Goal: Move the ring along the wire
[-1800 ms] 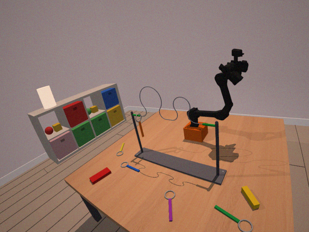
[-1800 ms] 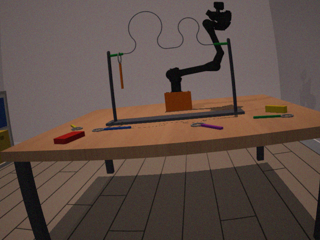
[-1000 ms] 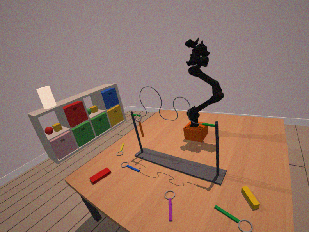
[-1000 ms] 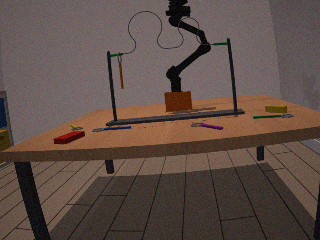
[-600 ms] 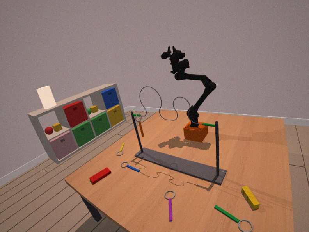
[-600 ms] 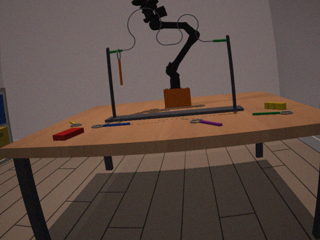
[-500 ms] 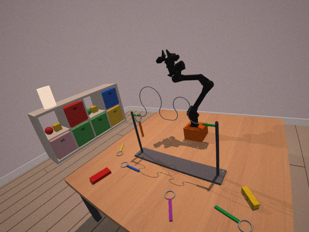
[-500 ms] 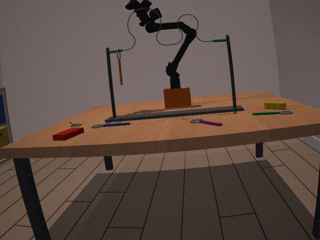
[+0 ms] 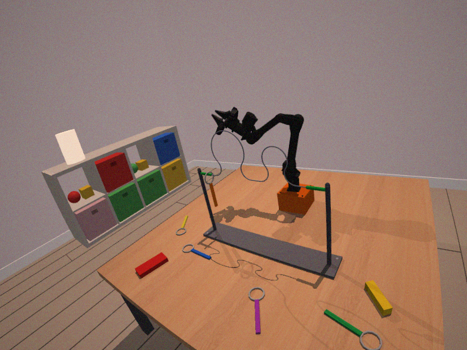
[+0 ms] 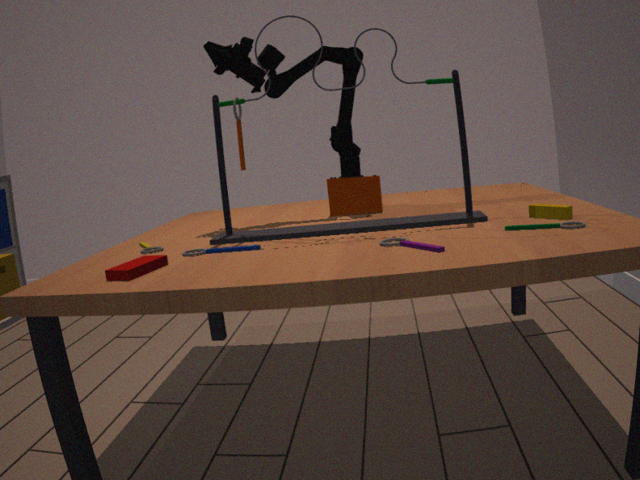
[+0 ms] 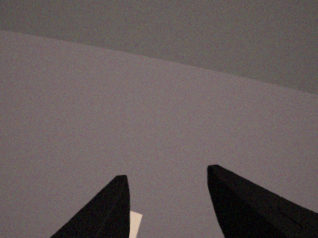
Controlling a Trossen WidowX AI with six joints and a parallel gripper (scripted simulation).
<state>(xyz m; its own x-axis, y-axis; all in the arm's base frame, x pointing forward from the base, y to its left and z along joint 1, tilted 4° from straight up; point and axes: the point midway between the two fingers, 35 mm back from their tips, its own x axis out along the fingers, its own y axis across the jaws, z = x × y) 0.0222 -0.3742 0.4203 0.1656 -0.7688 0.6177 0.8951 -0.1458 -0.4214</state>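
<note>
The ring point(image 9: 205, 178) point(image 10: 233, 110) with the orange handle point(image 9: 213, 194) point(image 10: 241, 145) hangs on the green part point(image 9: 203, 174) point(image 10: 228, 103) beside the left post point(image 9: 206, 201) point(image 10: 221, 167). The handle points down. The grey wire point(image 9: 272, 146) point(image 10: 289, 16) curves across to the other green part point(image 9: 315, 188) point(image 10: 439, 81) at the right post point(image 9: 328, 225) point(image 10: 462, 144). My gripper point(image 9: 214, 113) point(image 10: 205, 45) point(image 11: 168, 180) is partly open and empty, higher than the ring. In the top view it overlaps the top of the left wire loop; the gap in depth is unclear.
The arm base point(image 9: 295, 200) point(image 10: 355, 195) stands behind the grey stand base point(image 9: 268, 247) point(image 10: 347, 227). Blue point(image 9: 200, 253), yellow point(image 9: 184, 221), purple point(image 9: 257, 316) and green point(image 9: 342, 322) handled rings lie on the table, with a red block point(image 9: 151, 264) and a yellow block point(image 9: 378, 298).
</note>
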